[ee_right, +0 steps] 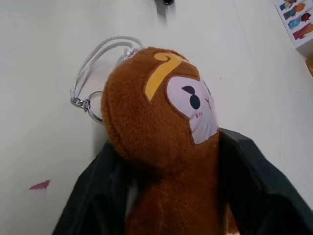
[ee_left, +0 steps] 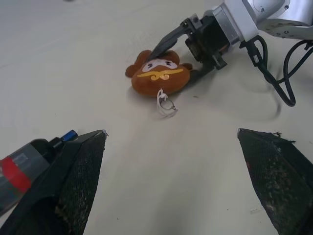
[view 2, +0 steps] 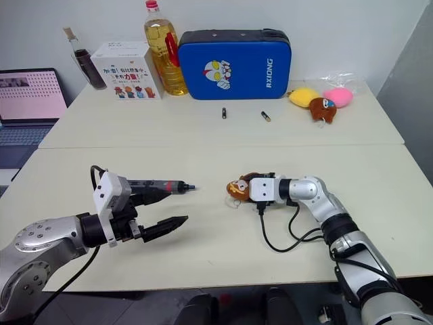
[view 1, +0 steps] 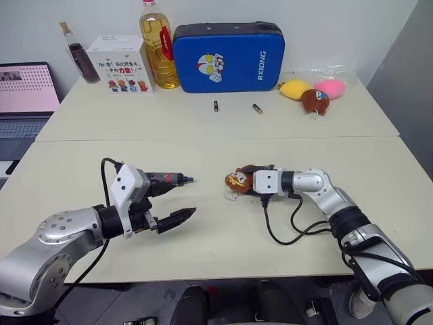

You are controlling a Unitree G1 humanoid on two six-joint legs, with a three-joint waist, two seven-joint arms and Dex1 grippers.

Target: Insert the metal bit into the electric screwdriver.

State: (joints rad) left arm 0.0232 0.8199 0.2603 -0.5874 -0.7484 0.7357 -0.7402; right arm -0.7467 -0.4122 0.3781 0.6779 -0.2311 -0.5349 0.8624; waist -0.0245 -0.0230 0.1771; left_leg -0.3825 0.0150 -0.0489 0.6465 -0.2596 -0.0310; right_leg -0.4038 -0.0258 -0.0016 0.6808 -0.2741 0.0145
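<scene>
Electric screwdriver, slim black pen-shaped tool with red band point(view 1: 167, 179), lies along outer side of left gripper point(view 1: 179, 201), not between jaws; jaws spread wide, hold nothing, likely kept ready to receive it. Right gripper point(view 1: 238, 181) clamps brown monkey plush keychain point(view 1: 233, 179), probably clearing workspace. Reads "RXIONG" on blue zip case point(view 1: 230, 57).

Left wrist: screwdriver sits outside one finger point(ee_left: 73, 186).

Right wrist: plush squeezed between black fingers point(ee_right: 254, 186).
</scene>
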